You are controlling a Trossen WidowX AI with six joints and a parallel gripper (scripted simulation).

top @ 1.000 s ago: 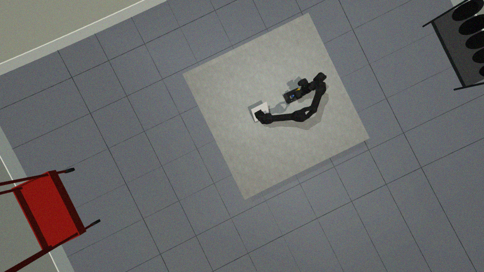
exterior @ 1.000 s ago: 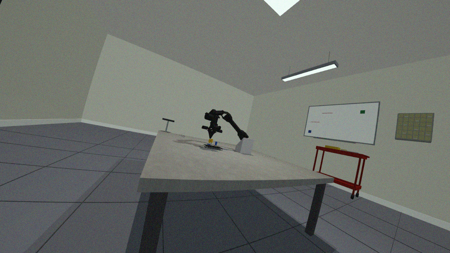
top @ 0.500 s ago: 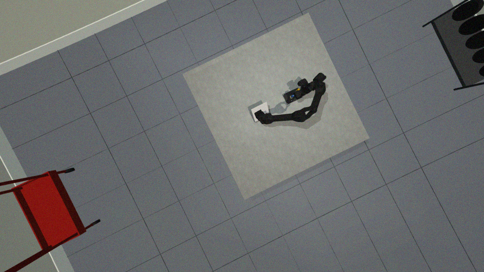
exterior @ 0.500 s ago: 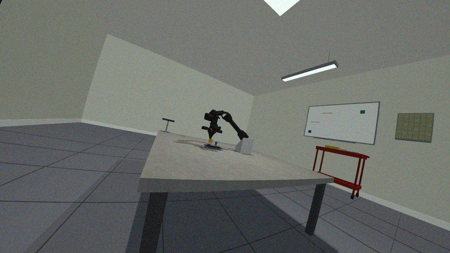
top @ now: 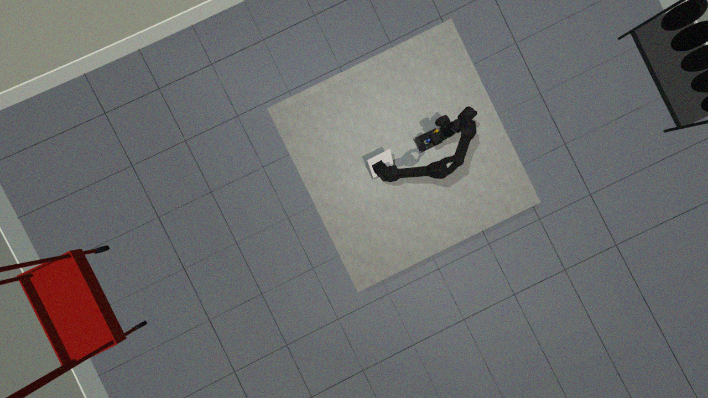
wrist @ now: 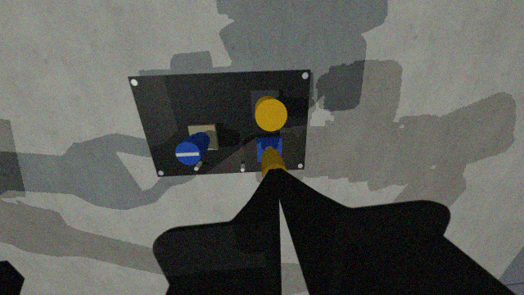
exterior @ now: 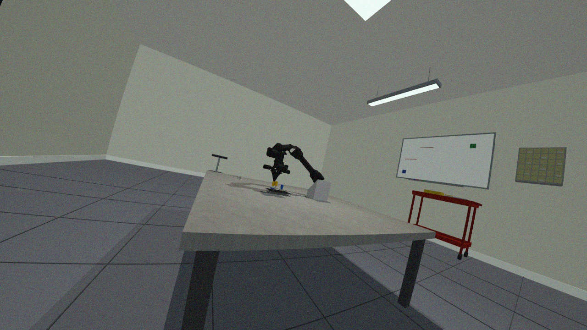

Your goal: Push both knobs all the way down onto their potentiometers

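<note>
Can find the circuit board (top: 420, 144) (exterior: 283, 192) (wrist: 221, 98) on the table (top: 356, 237) (exterior: 312, 221) (wrist: 82, 33), partly covered from above by the arm (top: 420, 171) (exterior: 303, 160). Cannot clearly make out the short legs under it.

In the wrist view, can see a blue knob (top: 427, 141) (exterior: 281, 187) (wrist: 188, 153) with a pale stripe across its top, over a cream potentiometer (wrist: 196, 128) partly hidden behind it. Can see also a round-topped yellow knob (top: 436, 131) (wrist: 271, 115) over a dark grey potentiometer (wrist: 255, 96), mostly covered too. Below that in the same view, can find a second yellow knob (wrist: 272, 157) over a blue potentiometer (wrist: 262, 147), with its top hidden behind the dark fingertips of the gripper (top: 435, 140) (exterior: 274, 180) (wrist: 275, 174).

Shut at the tips, with nothing gripped; narrows to a point right at the second yellow knob. Seems to touch its top, though cannot be sure with the contact hidden. Cannot tell from here how far down any knob sits on its shaft.

In the exterior view, shows the knobs only as tiny spots, with both yellow ones merged into one small patch (exterior: 274, 183). Beside the board, near the arm's foot, can see a white block (top: 386, 156) (exterior: 322, 191), partly covered by the arm from above.
</note>
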